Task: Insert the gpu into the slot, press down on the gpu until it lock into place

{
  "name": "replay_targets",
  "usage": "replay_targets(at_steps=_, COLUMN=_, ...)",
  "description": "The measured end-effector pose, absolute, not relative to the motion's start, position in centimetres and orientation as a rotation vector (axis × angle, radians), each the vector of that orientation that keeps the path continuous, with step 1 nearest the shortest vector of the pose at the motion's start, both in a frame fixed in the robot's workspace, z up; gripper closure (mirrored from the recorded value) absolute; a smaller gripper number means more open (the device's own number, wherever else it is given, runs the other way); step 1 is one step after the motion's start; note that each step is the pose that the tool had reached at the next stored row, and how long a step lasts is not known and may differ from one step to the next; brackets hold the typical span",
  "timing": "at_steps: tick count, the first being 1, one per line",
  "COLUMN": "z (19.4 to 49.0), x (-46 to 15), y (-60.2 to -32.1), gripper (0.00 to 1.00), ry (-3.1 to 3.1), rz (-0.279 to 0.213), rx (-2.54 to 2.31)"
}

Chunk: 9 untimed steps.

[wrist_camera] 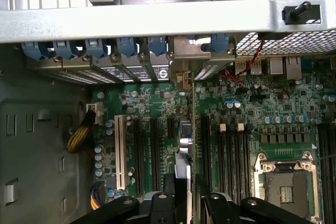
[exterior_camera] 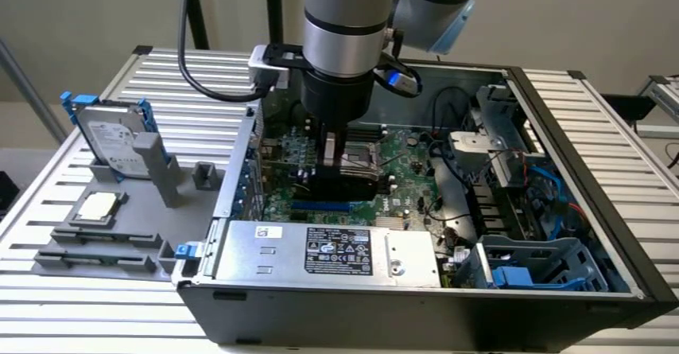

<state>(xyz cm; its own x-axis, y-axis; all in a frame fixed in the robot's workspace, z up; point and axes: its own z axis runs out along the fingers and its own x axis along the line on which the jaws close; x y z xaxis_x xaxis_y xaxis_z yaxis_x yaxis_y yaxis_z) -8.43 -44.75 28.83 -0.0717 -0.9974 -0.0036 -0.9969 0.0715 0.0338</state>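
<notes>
Reaching straight down into the open computer case point(exterior_camera: 424, 314) at the centre of the exterior view, the arm stands vertical, and its gripper point(exterior_camera: 342, 163) is closed against both faces of the gpu point(exterior_camera: 345, 185). The card hangs edge-down just above the blue slot point(exterior_camera: 318, 208) on the motherboard point(exterior_camera: 409, 151). The silver power supply point(exterior_camera: 329, 250) lies in the case at lower centre, and a blue drive cage point(exterior_camera: 530, 266) at lower right. A grey fixture point(exterior_camera: 127, 227) at the exterior view's left carries a hard drive point(exterior_camera: 111, 141) and a processor point(exterior_camera: 98, 205).

The wrist view adds the gpu point(wrist_camera: 185, 140) seen edge-on between the gripper point(wrist_camera: 184, 182), with its metal bracket point(wrist_camera: 189, 51) at the case's rear openings. It also shows the black memory slots point(wrist_camera: 236, 150) and the open processor socket point(wrist_camera: 286, 182).
</notes>
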Motion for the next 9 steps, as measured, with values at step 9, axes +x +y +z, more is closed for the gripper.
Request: replay_targets(at_steps=9, z=28.53, x=-8.58, y=-44.61, gripper=0.74, ry=-2.286, rz=-0.043, rx=2.125)
